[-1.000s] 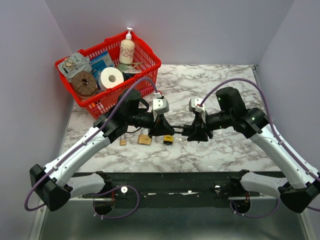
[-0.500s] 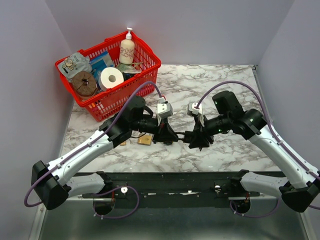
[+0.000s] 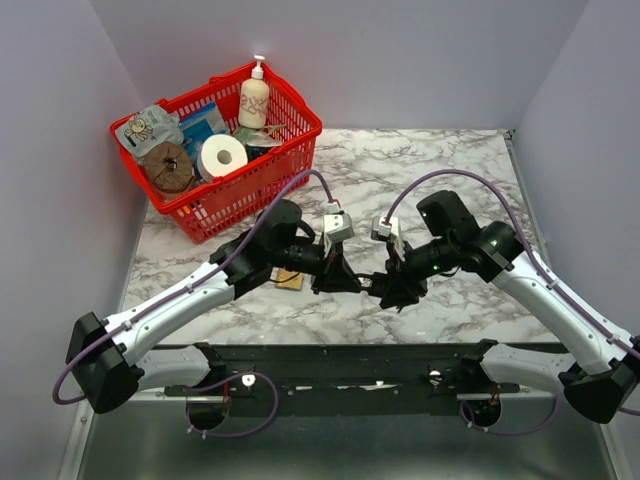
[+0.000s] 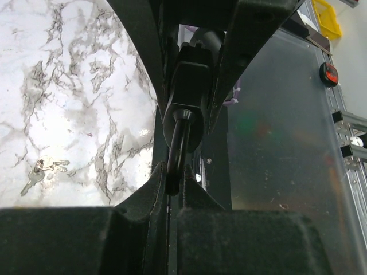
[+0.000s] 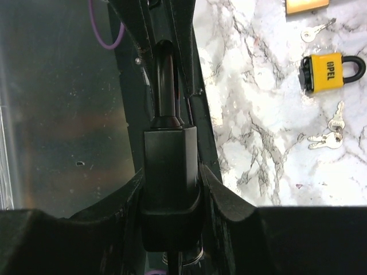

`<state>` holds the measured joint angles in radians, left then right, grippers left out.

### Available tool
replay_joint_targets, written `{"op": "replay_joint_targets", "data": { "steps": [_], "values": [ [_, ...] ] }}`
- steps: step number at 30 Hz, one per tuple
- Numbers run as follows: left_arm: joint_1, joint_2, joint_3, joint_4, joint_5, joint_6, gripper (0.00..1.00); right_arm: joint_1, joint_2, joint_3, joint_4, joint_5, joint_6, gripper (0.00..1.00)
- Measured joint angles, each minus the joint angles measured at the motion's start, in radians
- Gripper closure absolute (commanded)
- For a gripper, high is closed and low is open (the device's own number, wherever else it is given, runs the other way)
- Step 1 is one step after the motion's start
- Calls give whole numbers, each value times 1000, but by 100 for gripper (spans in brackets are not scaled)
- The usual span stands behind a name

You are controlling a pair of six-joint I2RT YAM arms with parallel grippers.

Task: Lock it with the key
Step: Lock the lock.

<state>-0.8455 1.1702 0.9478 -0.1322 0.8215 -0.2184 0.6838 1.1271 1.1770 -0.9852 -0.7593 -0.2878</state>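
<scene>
A red basket (image 3: pixel 255 190) of household goods sits at the far left of the marble table (image 3: pixel 440 170), well apart from the work. In front of it, a brass padlock (image 3: pixel 290 281) lies on the marble beside the left arm. The left gripper (image 4: pixel 171 183) has its jaws narrowed onto the thin shackle (image 4: pixel 176 149) of a black padlock (image 4: pixel 189 86), which hangs in the air between the two arms above the table's near edge. This looks like a way to share the load, so that each end of the lock is braced. The right gripper (image 5: pixel 170 172) clamps the padlock's square body from both sides at a middling width. With that grip, body and shackle can be pressed together or held firm while a key turns. The keyhole end is hidden under the right fingers, so I cannot tell whether a key sits in it. In the right wrist view, a yellow padlock (image 5: pixel 327 73) lies on the marble with a bunch of keys (image 5: pixel 327 134) just beside it, and a single key (image 5: pixel 315 31) lies just as close. My guess is that both grippers being occupied makes fetching a key awkward.
</scene>
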Motion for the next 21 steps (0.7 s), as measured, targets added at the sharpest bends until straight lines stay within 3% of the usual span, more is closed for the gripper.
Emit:
{"op": "replay_joint_targets", "data": {
  "steps": [6,10,11,14,15,18,21],
  "values": [
    [1,1,-2,3,0,-10,100,6,-18,-22,4,21,23,99],
    [43,-3,-1,12,4,-21,90,-11,-64,-71,117,37,66,99],
    [72,-4,1,23,5,-31,72,-31,-71,-87,170,36,79,99],
    [145,10,13,92,-14,-95,44,-106,-80,-116,341,31,117,99],
    [162,18,23,114,-27,-119,17,-124,-83,-125,392,37,137,99],
    [192,47,83,179,-74,-218,1,-185,-94,-159,488,77,186,99],
    [194,74,147,204,-145,-326,1,-235,-115,-191,534,144,229,99]
  ]
}}
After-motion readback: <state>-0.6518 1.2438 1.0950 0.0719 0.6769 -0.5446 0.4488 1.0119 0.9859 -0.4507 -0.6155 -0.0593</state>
